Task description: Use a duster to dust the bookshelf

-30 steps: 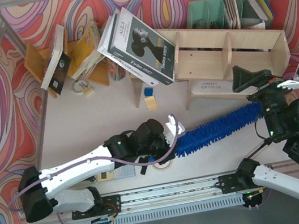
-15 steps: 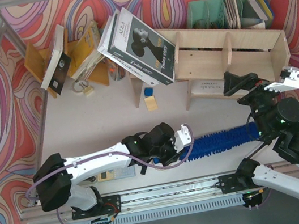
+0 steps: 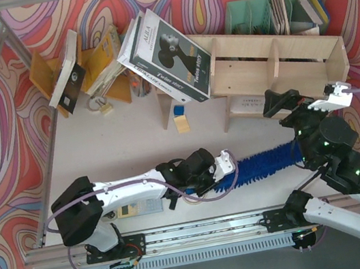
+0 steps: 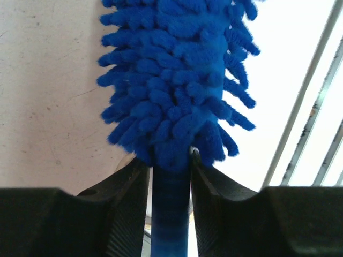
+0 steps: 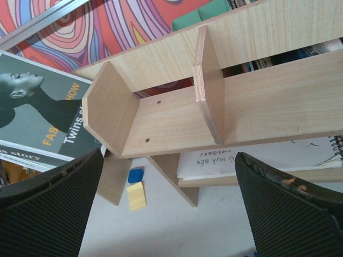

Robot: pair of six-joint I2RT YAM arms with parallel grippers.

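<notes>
The duster [image 3: 267,161], long and fluffy bright blue, stretches to the right across the near part of the table. Its far tip reaches under my right wrist. My left gripper [image 3: 224,168] is shut on its dark blue handle [image 4: 170,214], with the blue bristles [image 4: 171,69] fanning out just past the fingertips. The bookshelf [image 3: 278,63], pale plywood with upright dividers, stands at the back right. My right gripper [image 3: 306,103] hangs wide open in front of its lower tier with nothing between the fingers. The right wrist view looks into the bookshelf's open compartments [image 5: 177,115].
A large grey book [image 3: 166,54] leans on the shelf's left end. A green file organizer [image 3: 250,16] stands behind the shelf, an orange book rack [image 3: 86,67] at back left. Small blue and yellow blocks [image 3: 180,117] lie by the shelf leg, a white notebook [image 5: 257,158] under it.
My left arm has moved down, lowering the duster to lie flatter. My right gripper has moved left, nearer the shelf front, still open.
</notes>
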